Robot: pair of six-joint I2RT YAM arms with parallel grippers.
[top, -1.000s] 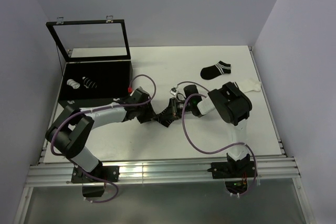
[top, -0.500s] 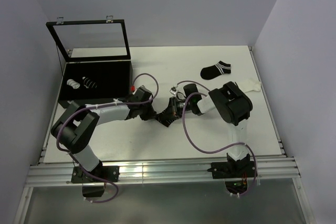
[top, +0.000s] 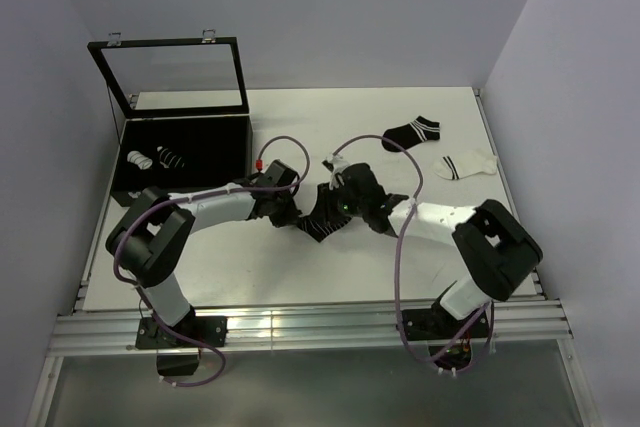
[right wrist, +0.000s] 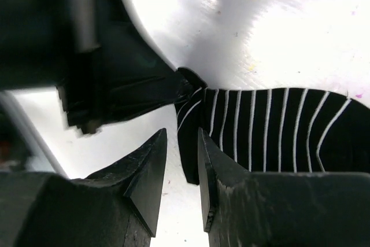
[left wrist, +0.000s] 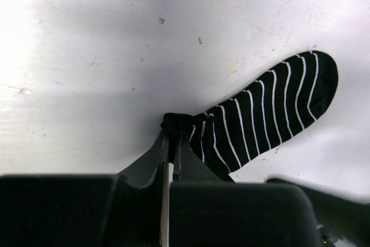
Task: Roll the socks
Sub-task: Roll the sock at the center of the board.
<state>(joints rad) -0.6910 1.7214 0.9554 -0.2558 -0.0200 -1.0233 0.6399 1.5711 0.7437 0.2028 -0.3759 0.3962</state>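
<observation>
Since a second ago: the left gripper (left wrist: 171, 133) had closed from half open and now pinched the bunched end of the thin-striped sock (left wrist: 272, 108) at the middle of the table (top: 300, 122). The right gripper (right wrist: 181, 140) had gone from closed to a narrow gap, with the sock's edge lying loose between its jaws and a sliver of table showing beside it. The right arm's elbow had swung out towards 4 o'clock, uncovering the white sock (top: 467, 164), which lay flat at 3 o'clock from the grippers. The black sock (top: 412, 132) lay unmoved at 1 o'clock. The box (top: 185, 142) sat at 10 o'clock with its lid (top: 175, 75) up and two rolled socks (top: 155, 159) inside, as before.
</observation>
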